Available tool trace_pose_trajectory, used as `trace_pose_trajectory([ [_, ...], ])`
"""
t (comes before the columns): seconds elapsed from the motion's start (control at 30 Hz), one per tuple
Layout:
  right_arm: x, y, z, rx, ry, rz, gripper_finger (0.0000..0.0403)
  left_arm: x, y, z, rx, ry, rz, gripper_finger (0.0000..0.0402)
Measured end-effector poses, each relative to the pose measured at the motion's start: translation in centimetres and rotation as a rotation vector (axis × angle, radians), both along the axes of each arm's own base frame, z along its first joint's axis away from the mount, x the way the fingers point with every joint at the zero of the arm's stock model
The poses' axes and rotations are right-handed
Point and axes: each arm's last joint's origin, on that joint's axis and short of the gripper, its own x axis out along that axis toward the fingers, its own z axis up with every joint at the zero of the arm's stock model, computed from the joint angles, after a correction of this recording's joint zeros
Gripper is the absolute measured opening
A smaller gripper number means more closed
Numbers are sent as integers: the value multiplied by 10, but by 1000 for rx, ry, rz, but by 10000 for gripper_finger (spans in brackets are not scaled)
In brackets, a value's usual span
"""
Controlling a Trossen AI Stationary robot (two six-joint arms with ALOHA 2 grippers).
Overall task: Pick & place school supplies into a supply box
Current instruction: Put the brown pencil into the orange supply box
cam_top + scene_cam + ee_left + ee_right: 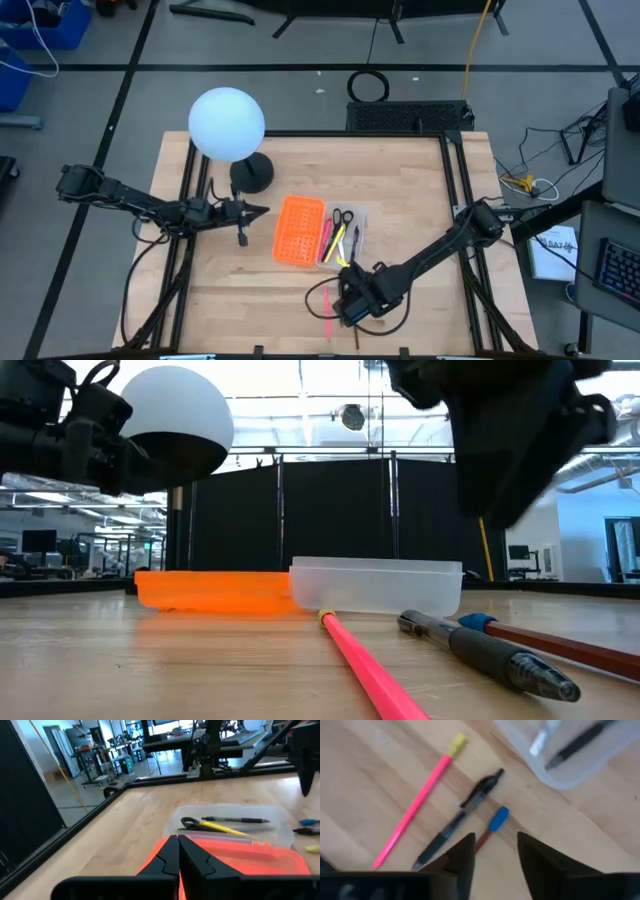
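Note:
The supply box lies open at mid-table: its orange half (299,230) is beside its clear tray (345,236). The tray holds black-handled scissors (190,823), a yellow pencil (222,827) and a black pen (235,820). A pink pencil (417,800), a black pen (457,817) and a blue-capped red pencil (492,822) lie flat on the table near the front edge. My right gripper (495,845) hovers open above these three, touching none. My left gripper (178,852) is shut and empty, left of the orange half.
A white globe lamp (227,124) on a black base (252,173) stands at the far left of the table, just behind my left gripper (258,210). Black frame rails (455,180) run along the table's sides. Bare wood lies at the table's near left.

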Motion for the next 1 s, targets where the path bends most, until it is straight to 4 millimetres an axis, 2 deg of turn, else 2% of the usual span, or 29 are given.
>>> trace_pose_trajectory([
  [0.17, -2, -7, -16, 23, 32, -60, 181, 0, 0, -1, -22, 8, 2, 10],
  [0.47, -2, -24, -47, 59, 20, -94, 187, 0, 0, -2, -42, 9, 4, 45],
  [0.77, 2, -28, -55, 120, -9, -69, 186, 0, 0, -4, -40, 33, 5, 46],
  [1.0, 2, -26, -56, 136, -1, -59, 166, 0, 0, -4, -40, 33, 5, 47],
])
